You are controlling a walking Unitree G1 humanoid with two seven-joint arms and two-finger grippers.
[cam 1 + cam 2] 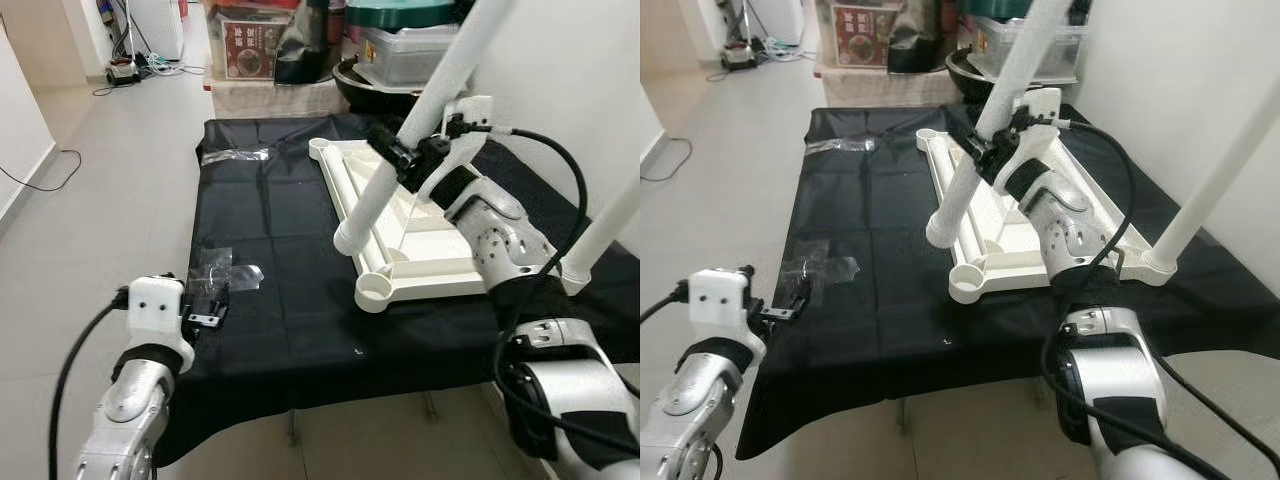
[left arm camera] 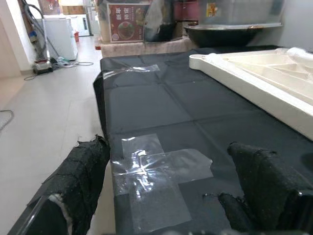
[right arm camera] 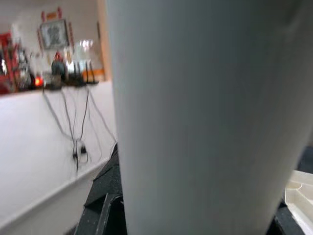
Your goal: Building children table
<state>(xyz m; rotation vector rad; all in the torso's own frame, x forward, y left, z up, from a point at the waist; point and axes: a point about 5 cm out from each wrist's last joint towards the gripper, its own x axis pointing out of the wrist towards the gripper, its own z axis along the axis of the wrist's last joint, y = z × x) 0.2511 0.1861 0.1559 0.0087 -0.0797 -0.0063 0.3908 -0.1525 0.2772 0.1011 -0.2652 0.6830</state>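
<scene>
A white children's tabletop point(image 1: 420, 235) lies upside down on a black cloth point(image 1: 280, 320) covering a low table. One white leg point(image 1: 605, 225) stands in the tabletop's near right corner. My right gripper point(image 1: 405, 155) is shut on a second white leg point(image 1: 385, 185), held tilted above the tabletop with its lower end point(image 1: 352, 238) over the left rim. The same leg point(image 3: 205, 112) looms close in the right wrist view. The near left corner socket point(image 1: 375, 292) is bare. My left gripper point(image 1: 205, 305) hovers open at the cloth's near left edge, its fingers point(image 2: 80, 171) apart over clear plastic point(image 2: 156, 166).
Another clear plastic piece point(image 1: 235, 155) lies at the cloth's far left. Boxes, a lidded bin point(image 1: 405, 45) and a black pan point(image 1: 375, 85) crowd the far end. Tiled floor point(image 1: 110, 200) with cables runs along the left; a white wall point(image 1: 1180, 90) is on the right.
</scene>
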